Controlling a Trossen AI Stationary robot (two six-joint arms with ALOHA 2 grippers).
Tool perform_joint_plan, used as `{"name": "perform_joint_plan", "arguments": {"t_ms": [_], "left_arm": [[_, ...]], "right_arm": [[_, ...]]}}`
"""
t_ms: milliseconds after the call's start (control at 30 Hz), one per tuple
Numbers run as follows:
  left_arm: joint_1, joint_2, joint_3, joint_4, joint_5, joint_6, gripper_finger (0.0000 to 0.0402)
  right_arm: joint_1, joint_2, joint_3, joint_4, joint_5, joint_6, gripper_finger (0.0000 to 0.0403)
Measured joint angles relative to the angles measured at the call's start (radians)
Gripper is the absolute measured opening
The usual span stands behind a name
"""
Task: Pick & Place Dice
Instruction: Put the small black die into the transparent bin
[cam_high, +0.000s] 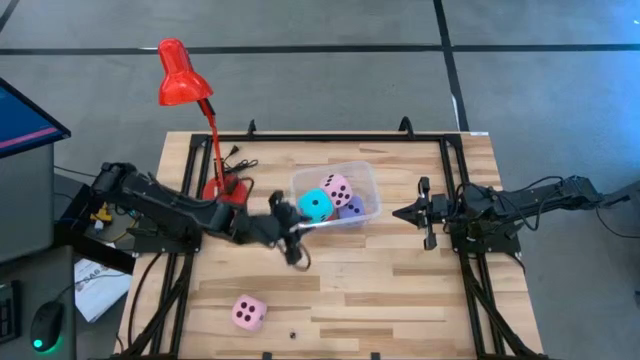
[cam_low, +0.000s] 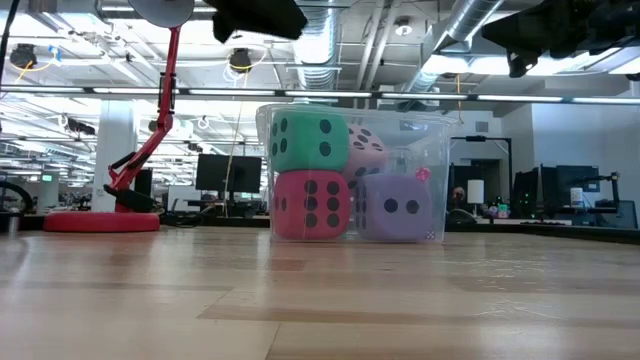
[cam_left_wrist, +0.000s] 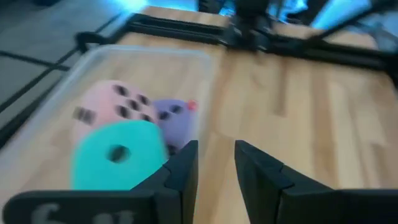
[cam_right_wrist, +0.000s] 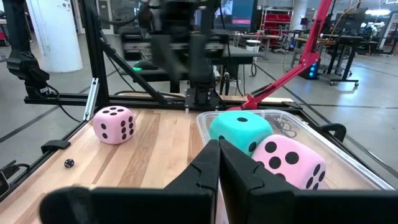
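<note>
Four dice sit in the clear bin near the middle of the table's far half: cyan die on top of the red die, a pink die over the lavender die. A second pink die, the loose one, lies apart near the table's near edge, left of centre.

Your left gripper hangs just off the bin's near-left corner, above the boards. Its fingers stand slightly apart with nothing between them. The right gripper waits to the right of the bin, jaws together and empty.

Risks, as I judge them:
- The left fingers are close to the bin wall. A careless swing could clip the rim and shove the light bin, or tip the cyan die off the stack.
- The bin looks nearly full; a fifth die may perch high and roll out.
- The loose pink die looks soft; an off-centre pinch could squeeze it sideways.
- A small dark object lies near the near edge; mind it on approach.

Surface: pale wood table, black frame rails. A red lamp stands at the far-left. Beyond: open office, monitors, ceiling ducts.
</note>
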Motion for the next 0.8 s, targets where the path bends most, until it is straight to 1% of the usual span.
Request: {"name": "perform_joint_plan", "arguments": {"t_ms": [200, 333, 467, 800], "left_arm": [[-0.144, 0.0, 0.0, -0.028, 0.0, 0.045, 0.0074], [-0.202, 0.0, 0.0, -0.026, 0.001, 0.046, 0.0065], [-0.225, 0.0, 0.0, -0.026, 0.0, 0.046, 0.0058], [-0.218, 0.0, 0.0, 0.002, 0.0, 0.046, 0.0049]], "right_arm": [[0.0, 0.0, 0.0, 0.0, 0.0, 0.0, 0.0005], [0.0, 0.0, 0.0, 0.0, 0.0, 0.002, 0.0005], [0.0, 0.0, 0.0, 0.0, 0.0, 0.002, 0.0005], [0.0, 0.0, 0.0, 0.0, 0.0, 0.001, 0.0005]]}}
